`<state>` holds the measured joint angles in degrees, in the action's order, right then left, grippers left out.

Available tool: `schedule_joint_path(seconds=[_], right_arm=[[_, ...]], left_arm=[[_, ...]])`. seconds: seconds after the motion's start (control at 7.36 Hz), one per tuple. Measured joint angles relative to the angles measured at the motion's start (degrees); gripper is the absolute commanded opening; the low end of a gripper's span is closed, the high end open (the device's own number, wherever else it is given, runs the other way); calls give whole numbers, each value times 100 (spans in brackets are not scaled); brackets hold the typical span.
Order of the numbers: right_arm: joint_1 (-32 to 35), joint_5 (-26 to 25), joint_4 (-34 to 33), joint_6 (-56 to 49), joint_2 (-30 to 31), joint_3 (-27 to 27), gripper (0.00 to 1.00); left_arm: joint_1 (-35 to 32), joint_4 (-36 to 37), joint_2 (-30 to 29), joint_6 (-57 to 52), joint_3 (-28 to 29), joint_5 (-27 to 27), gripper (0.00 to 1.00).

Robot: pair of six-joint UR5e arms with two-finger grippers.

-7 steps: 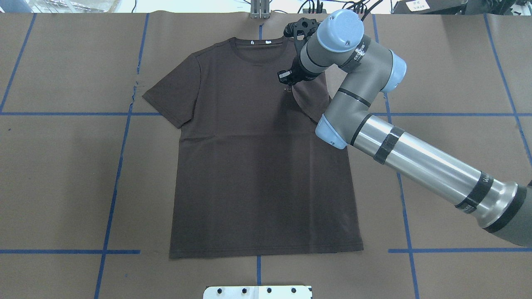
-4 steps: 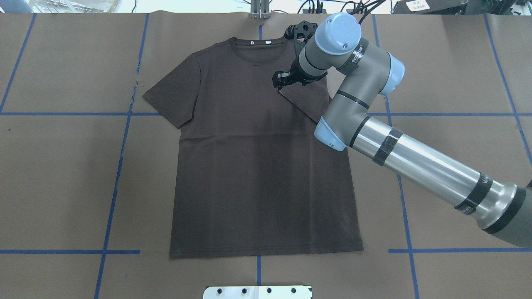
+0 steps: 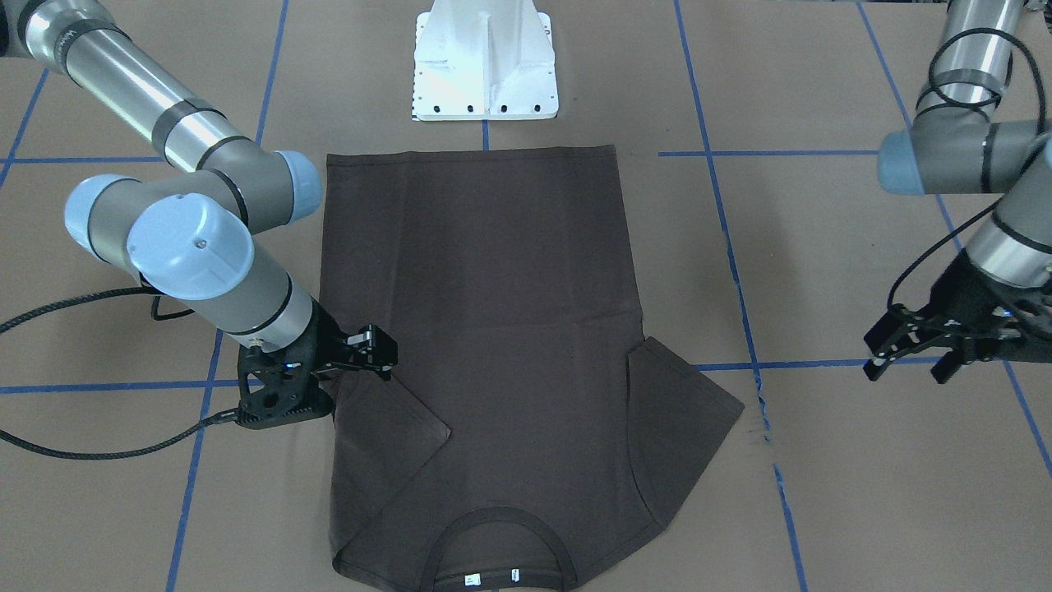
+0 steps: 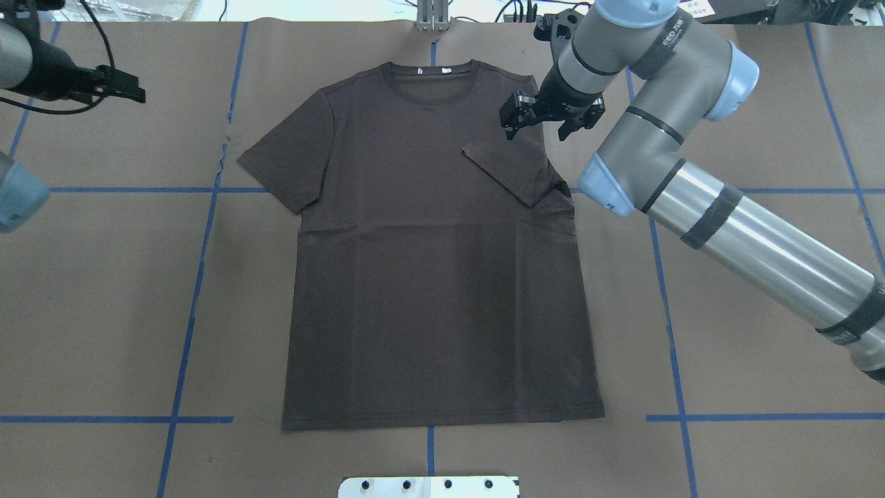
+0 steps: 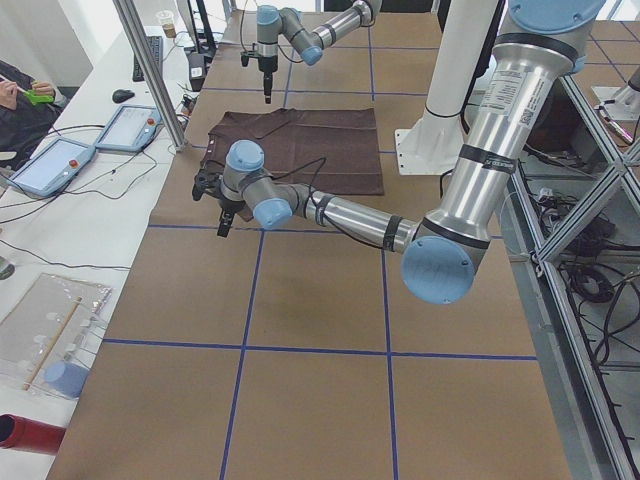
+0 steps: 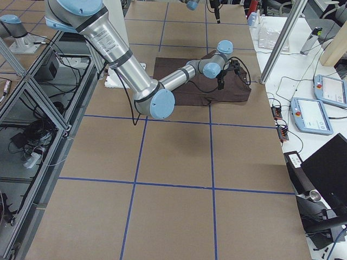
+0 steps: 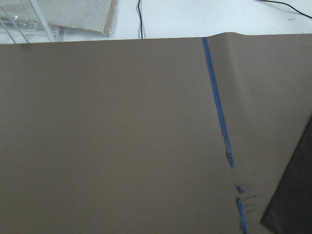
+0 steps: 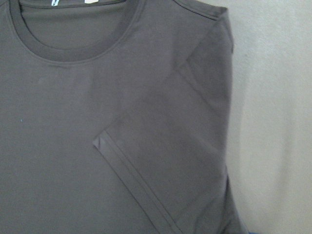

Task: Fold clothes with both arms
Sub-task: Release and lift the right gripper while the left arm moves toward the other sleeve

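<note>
The dark brown T-shirt (image 4: 429, 277) lies flat on the brown paper, collar (image 4: 429, 83) at the far side. Its right sleeve (image 4: 515, 169) is folded inward over the chest; it also shows in the front view (image 3: 386, 427) and the right wrist view (image 8: 170, 161). The left sleeve (image 4: 276, 166) lies spread flat. My right gripper (image 4: 543, 128) is open and empty, hovering above the shirt's right shoulder. My left gripper (image 4: 131, 86) is open and empty, well off the shirt's left side, seen also in the front view (image 3: 904, 374).
The white pedestal base (image 3: 485, 66) stands at the near edge behind the shirt's hem. Blue tape lines (image 4: 200, 277) cross the paper. Operator tablets (image 5: 60, 165) and a metal post (image 5: 150, 70) stand along the far table edge.
My right gripper has opened, let go of the right sleeve and moved up and to the right. The sleeve now lies folded on the chest. My left arm has come into view at upper left.
</note>
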<state>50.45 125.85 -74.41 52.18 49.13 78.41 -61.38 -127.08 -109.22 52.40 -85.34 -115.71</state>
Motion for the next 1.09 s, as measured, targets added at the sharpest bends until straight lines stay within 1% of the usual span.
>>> schedule_joint_path(seconds=[0.14,0.27,0.54,0.81,1.09], right_arm=[[129,204,-379,-74,217,358,100],[276,389,-612,-155,458,657,100],[449,499,-748,-399,973,1161,100],[397,457,-766,-483,1093,1246,100],[336,412,-768,-489,1095,1222,100]], left_arm=[[446,-51,-141,622,74,530,100],[836,-105,-303,1061,203,1060,99],[1281,-519,-520,1438,583,1852,98],[1476,-849,-762,1587,1059,2255,96],[1660,-904,-850,1655,1226,2406,93]])
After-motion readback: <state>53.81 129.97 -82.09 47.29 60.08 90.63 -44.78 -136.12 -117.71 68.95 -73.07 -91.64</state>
